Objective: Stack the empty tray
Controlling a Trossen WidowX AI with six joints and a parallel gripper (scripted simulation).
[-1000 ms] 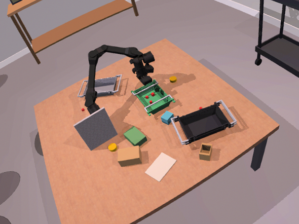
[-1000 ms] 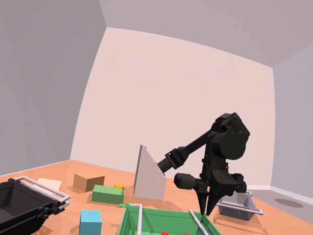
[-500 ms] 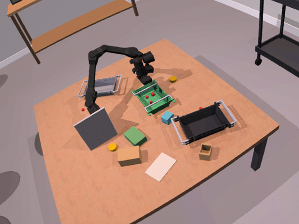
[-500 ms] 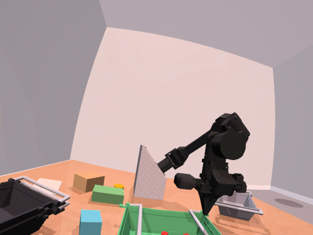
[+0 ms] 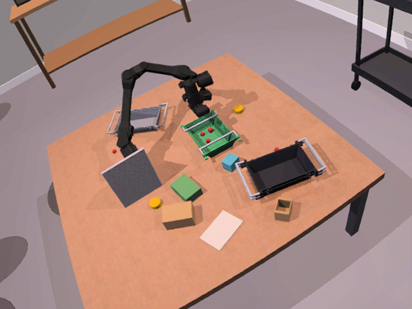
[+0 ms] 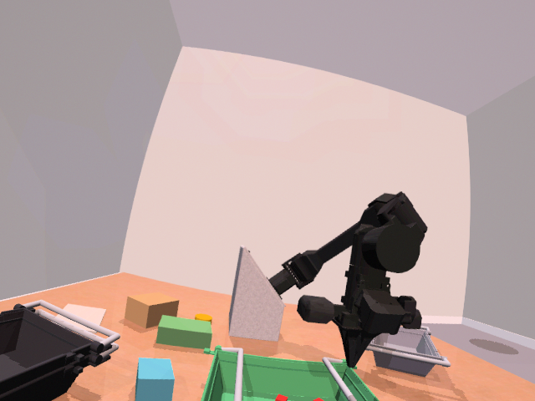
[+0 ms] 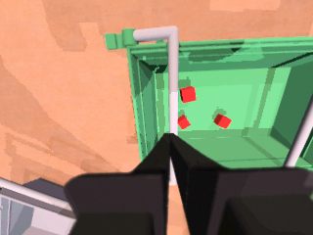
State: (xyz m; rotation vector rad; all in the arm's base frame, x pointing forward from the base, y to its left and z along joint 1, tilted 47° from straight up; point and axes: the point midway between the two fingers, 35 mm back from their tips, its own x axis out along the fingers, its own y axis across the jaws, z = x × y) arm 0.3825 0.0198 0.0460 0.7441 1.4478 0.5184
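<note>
Indeed, the loaded container is the green tray (image 5: 222, 148) (image 6: 285, 371) (image 7: 220, 45), upright on the bench (image 5: 133, 262) (image 6: 108, 286) (image 7: 73, 98), with three red blocks (image 5: 210, 130) (image 6: 281, 397) (image 7: 188, 94) scattered over its floor. Its two bars, the claw-side bar (image 5: 201, 121) (image 6: 338, 378) (image 7: 173, 64) and the opposite bar (image 5: 216, 140) (image 6: 238, 371) (image 7: 303, 132), both lie across the open top, leaving a wide gap between them.

The claw (image 5: 201, 111) (image 6: 352, 364) (image 7: 168, 137) points downward, clenched with nothing in its grasp, its fingertips close to the claw-side bar. Whether they touch it, I cannot tell.

The grey tray (image 5: 142, 120) (image 6: 404, 360) (image 7: 41, 222) stands upright on the bench, near the green one and apart from it. It is empty, and its bars stick outward past its ends. Nothing is stacked on the green tray's bars.

On the other side of the green tray is a larger black tray (image 5: 283, 168) (image 6: 34, 362), also empty, with its light bars turned outward. Between those two sits a blue cube (image 5: 230, 162) (image 6: 155, 379). A small open-topped box (image 5: 284, 215) stands just beside the black tray.
</note>
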